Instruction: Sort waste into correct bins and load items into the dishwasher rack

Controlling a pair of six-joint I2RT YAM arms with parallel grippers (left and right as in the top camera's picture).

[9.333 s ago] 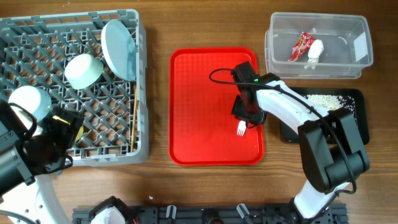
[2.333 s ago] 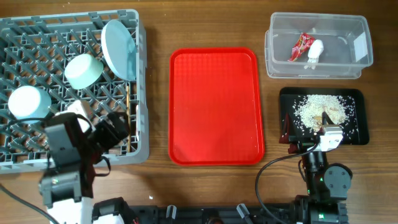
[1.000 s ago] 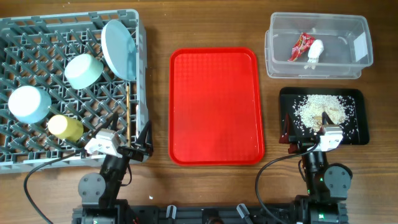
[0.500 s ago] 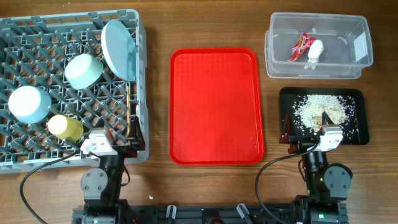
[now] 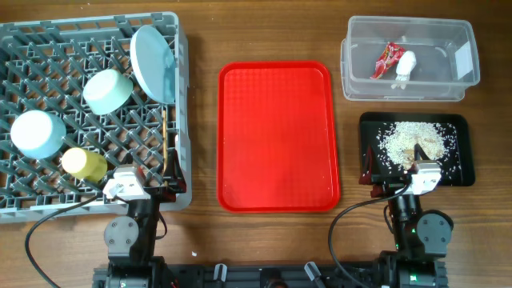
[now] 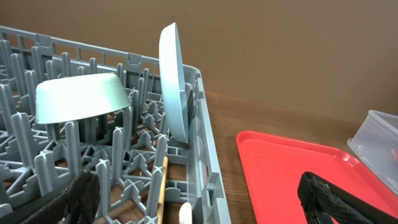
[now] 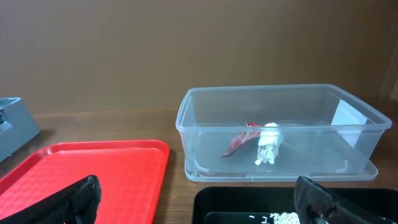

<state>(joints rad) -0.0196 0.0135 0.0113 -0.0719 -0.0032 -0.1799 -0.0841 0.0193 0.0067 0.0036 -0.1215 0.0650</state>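
Basically looks done from my end: I judge we're at the final check, with nothing left to pick.

Left claw (image 6: 202,202) is spread fully wide, holding nothing. The large square grey plastic dishwasher rack (image 5: 80,22) sits straight ahead of it and off to its left. In it are:
- the large pale blue round plate (image 5: 154,64), on edge dead ahead
- the mint-green bowl (image 5: 108,90), ahead-left
- the light blue bowl (image 5: 36,134) and small yellow cup (image 5: 84,164), further left
- the thin wooden chopstick (image 5: 165,144) and white plastic fork (image 6: 185,213), just ahead, low between the fingers

Right claw (image 7: 199,199) is also fully wide and empty. Ahead of it:
- the clear rectangular plastic tub (image 5: 464,80), holding the small red crinkly wrapper (image 5: 387,58) and crumpled white napkin (image 5: 406,66)
- the shallow black rectangular tray (image 5: 464,172), just below the fingers, with whitish rice-like scraps (image 5: 408,140)

Next: confirm, then stop.
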